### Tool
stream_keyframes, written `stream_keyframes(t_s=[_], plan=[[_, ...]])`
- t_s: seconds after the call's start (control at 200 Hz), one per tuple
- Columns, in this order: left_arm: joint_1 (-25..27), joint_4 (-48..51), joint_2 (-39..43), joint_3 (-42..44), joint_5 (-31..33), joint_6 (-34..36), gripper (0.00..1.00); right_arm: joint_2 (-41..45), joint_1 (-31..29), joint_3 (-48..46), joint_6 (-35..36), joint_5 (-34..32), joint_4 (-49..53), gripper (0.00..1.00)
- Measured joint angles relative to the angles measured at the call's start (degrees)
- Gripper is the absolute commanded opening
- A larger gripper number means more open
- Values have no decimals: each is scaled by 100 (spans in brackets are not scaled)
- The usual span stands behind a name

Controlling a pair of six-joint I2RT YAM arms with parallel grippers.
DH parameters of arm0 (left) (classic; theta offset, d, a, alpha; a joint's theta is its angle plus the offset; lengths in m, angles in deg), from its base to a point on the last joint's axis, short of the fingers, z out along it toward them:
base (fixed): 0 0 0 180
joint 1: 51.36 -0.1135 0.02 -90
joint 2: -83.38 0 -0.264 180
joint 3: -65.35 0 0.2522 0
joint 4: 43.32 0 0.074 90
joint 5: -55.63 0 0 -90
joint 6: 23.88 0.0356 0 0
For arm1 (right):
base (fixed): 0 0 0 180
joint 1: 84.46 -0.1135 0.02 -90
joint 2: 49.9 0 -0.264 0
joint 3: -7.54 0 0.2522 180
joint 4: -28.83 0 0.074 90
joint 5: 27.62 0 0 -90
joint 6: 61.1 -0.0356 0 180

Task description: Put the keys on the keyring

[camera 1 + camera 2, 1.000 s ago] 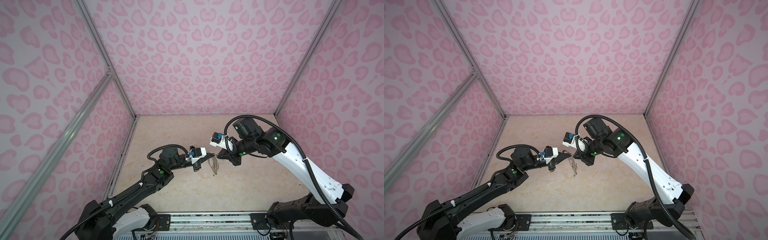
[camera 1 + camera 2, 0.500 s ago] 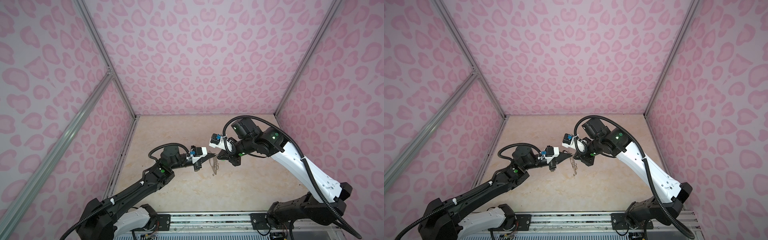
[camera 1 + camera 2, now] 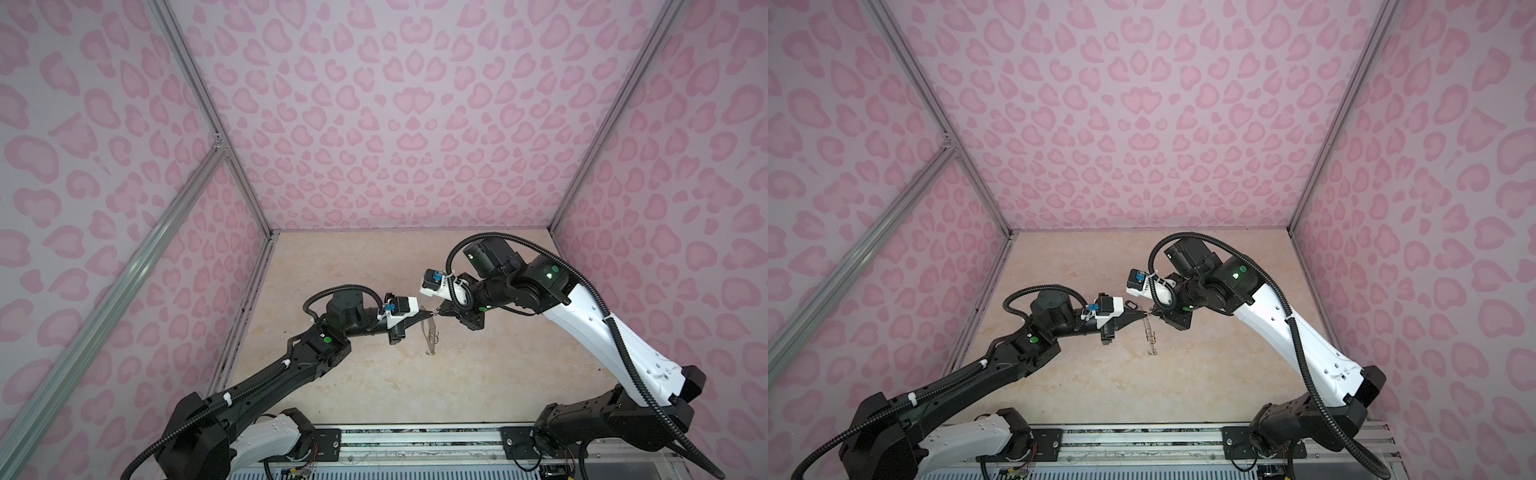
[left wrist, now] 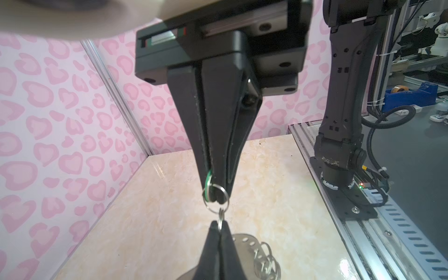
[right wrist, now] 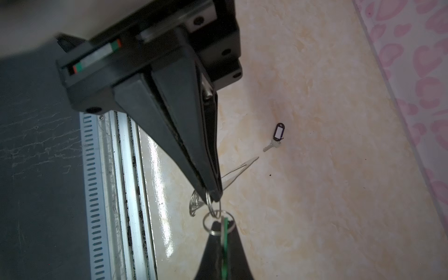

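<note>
Presently both arms meet tip to tip above the table (image 5: 315,194), and each gripper is clenched. The right gripper pinches the green-tagged key (image 5: 225,237) by its plastic tag. The tag's ring (image 4: 213,211) is looped about that gripper's fingertips, and the key blade itself is hidden. The left gripper is clamped on one small split ring (image 4: 220,217) at the edge of the keyring (image 4: 242,243). The keyring's grey plate hangs below that grip, with its other rings dangling alongside. The relation that matters is between the two rings, which touch in the narrow gap between the facing fingertips. The tag's ring lies face-on to the left wrist camera while the held split ring stands edge-on to it, so their planes cross roughly at right angles. The two grippers point at each other along one line, left gripper on the left and right gripper on the right in both top views. Whether the tag's ring has already slipped into the split ring's coil is too fine to tell, but the threading step is probably under way. The black-tagged key (image 5: 278,132) lies flat on the table, well apart from both grippers and not yet picked up.
</note>
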Motion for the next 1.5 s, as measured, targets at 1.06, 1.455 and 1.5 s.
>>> stream_keyframes(t_s=[1.06, 1.455, 1.5], plan=[[-1261, 887, 1519, 866, 2315, -728, 35, -981, -192, -595, 911, 286, -1416, 0], [-1290, 1985, 1261, 442, 3609, -1058, 35, -1744, 763, -1899, 1552, 815, -1709, 0], [-1292, 2046, 1226, 428, 3617, -1113, 35, -1744, 844, -2026, 1663, 802, -1679, 0]])
